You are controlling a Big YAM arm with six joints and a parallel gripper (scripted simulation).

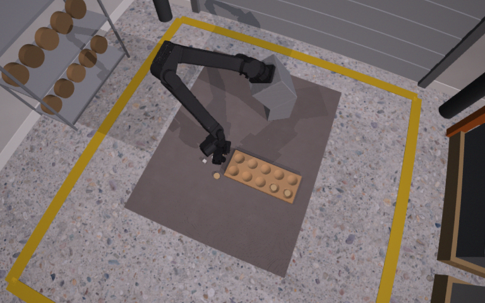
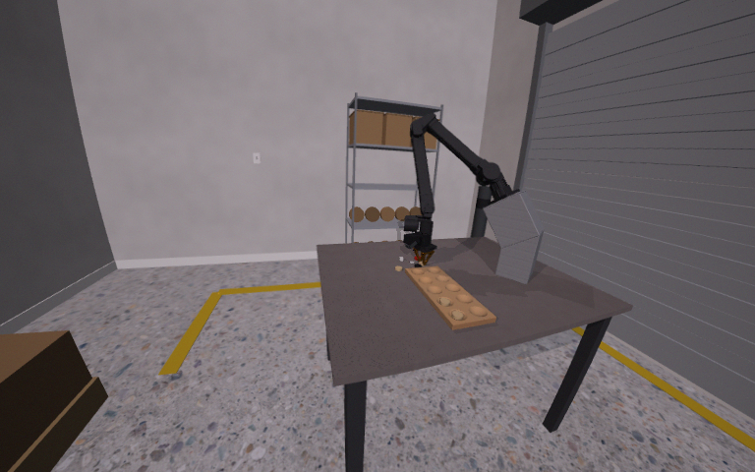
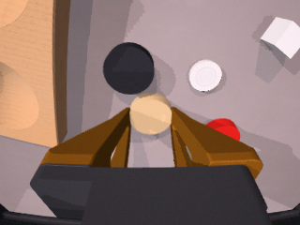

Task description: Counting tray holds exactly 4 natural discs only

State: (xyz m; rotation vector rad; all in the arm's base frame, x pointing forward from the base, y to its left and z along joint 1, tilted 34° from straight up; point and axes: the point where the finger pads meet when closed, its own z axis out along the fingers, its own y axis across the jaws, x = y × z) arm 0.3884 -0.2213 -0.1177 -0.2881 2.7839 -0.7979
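Note:
The wooden counting tray (image 1: 242, 166) (image 2: 474, 323) (image 3: 42, 56) lies flat. Two natural discs sit in neighbouring pockets at its far end from the gripper: one disc (image 1: 273, 187) (image 2: 443, 301) and an end disc (image 1: 287, 193) (image 2: 456, 315). Another natural disc (image 1: 216, 175) (image 2: 398, 267) lies on the table off the tray's near end. My gripper (image 3: 150, 113) (image 2: 424, 258) points down beside the tray and is shut on a natural disc (image 3: 151, 123), with a fingertip against each side. Whether that disc touches the table is not clear.
A black disc (image 3: 128, 68) lies very close to the held disc, on the tray side. A white ridged disc (image 3: 205, 75), a red piece (image 3: 224, 130) partly behind the right finger, and a white block (image 3: 281, 35) (image 1: 204, 161) (image 2: 401, 259) lie on the other side.

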